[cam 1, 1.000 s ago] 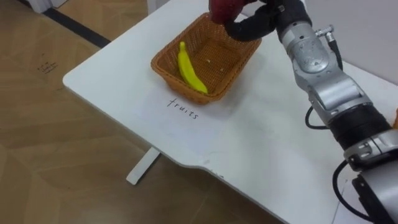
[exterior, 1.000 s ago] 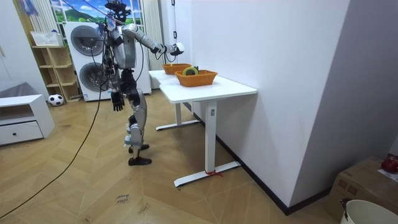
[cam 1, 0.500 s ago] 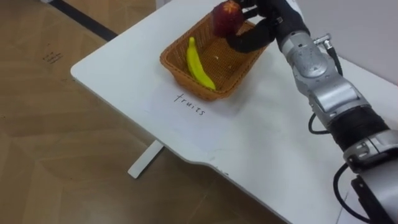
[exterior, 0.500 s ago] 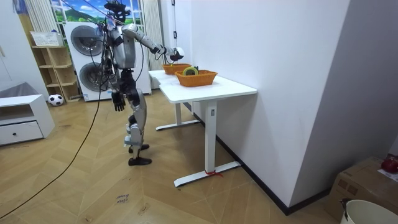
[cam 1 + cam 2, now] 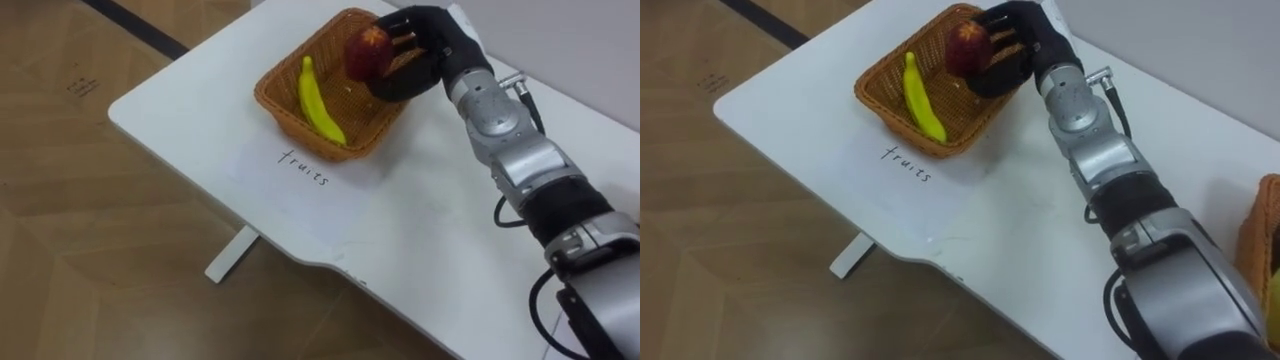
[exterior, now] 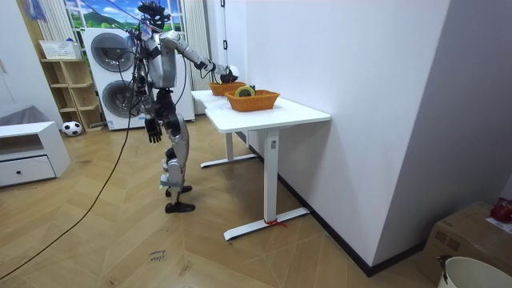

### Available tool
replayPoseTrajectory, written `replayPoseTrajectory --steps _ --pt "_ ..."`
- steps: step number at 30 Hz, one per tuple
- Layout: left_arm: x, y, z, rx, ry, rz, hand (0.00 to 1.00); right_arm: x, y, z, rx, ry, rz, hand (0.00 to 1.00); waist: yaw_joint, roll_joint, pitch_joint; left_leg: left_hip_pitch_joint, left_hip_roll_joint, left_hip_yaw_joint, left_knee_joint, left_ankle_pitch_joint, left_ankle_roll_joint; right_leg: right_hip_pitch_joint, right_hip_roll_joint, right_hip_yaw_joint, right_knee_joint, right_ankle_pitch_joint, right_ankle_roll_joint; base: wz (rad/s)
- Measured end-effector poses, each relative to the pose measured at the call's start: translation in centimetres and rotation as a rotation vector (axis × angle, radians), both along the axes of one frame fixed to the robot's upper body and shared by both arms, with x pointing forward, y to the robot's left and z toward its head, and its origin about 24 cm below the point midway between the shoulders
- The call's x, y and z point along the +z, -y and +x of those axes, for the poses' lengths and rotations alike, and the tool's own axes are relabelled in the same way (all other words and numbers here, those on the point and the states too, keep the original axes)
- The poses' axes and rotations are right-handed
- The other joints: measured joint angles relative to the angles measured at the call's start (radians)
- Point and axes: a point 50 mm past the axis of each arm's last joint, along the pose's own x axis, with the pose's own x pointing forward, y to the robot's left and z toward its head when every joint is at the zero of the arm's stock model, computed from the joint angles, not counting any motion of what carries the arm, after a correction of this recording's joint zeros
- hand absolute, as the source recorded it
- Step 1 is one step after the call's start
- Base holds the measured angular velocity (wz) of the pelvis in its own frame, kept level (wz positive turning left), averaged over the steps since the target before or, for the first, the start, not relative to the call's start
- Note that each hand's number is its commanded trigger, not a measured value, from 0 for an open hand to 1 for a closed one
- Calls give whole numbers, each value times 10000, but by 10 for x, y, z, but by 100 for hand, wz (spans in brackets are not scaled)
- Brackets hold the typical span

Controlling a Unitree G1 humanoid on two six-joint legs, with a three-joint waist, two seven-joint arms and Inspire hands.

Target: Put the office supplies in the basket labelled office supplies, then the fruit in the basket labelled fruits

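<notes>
Surface (image 5: 450, 230): white, running from the upper centre to the lower right of your frame, with wood floor (image 5: 100, 250) at lower left.
Apple (image 5: 366, 55): red with a paler yellowish patch, dimple up, over the upper right corner of the fruit basket (image 5: 300, 130). You cannot tell whether it touches the weave.
Right hand (image 5: 432, 48): dark fingers curled round the apple from the frame's right.
Banana (image 5: 318, 100): yellow, lying lengthwise in the basket, left of the apple and apart from it.
Edges: the basket sits near the surface's left corner, with a handwritten label (image 5: 303, 167) just below it.
Open room: you have bare surface between this basket and a second basket (image 5: 1260, 220) at far right.
Left hand (image 6: 152, 128): hangs by the hip, fingers loose.
</notes>
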Motion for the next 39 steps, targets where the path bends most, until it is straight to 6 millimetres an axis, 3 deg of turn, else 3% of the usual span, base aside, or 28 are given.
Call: replayPoseTrajectory --steps 2,6,8,20,35,39 --pt "0 0 1 -26 8 -5 0 -1 1 0 -26 -49 -16 40 0 -30 15 -72 0 0 21 0 0 -67 -3 3 0 0 0 0" --pt "0 -1 0 -20 -3 2 0 -1 1 0 -25 -55 -25 10 32 -32 16 -125 -3 -10 18 0 0 -134 -4 16 1 0 0 0" --pt "0 0 0 -20 -8 -7 0 -1 1 0 -14 -24 -19 1 34 -31 17 -126 -3 -23 13 0 0 -134 1 11 0 0 0 0" --pt "0 0 6 18 147 -38 0 -4 4 1 -182 -122 -74 0 282 -23 24 -299 -4 -47 32 0 0 -277 -5 -3 3 0 0 0" --pt "0 0 6 39 118 -27 0 -1 6 1 -292 -45 34 0 180 -21 35 -373 -5 8 5 0 1 -371 -5 7 -2 0 0 0" --pt "0 -2 3 202 33 14 0 7 7 2 -258 266 121 0 -23 -30 29 -389 55 6 11 0 1 -379 -4 19 -4 0 0 0"
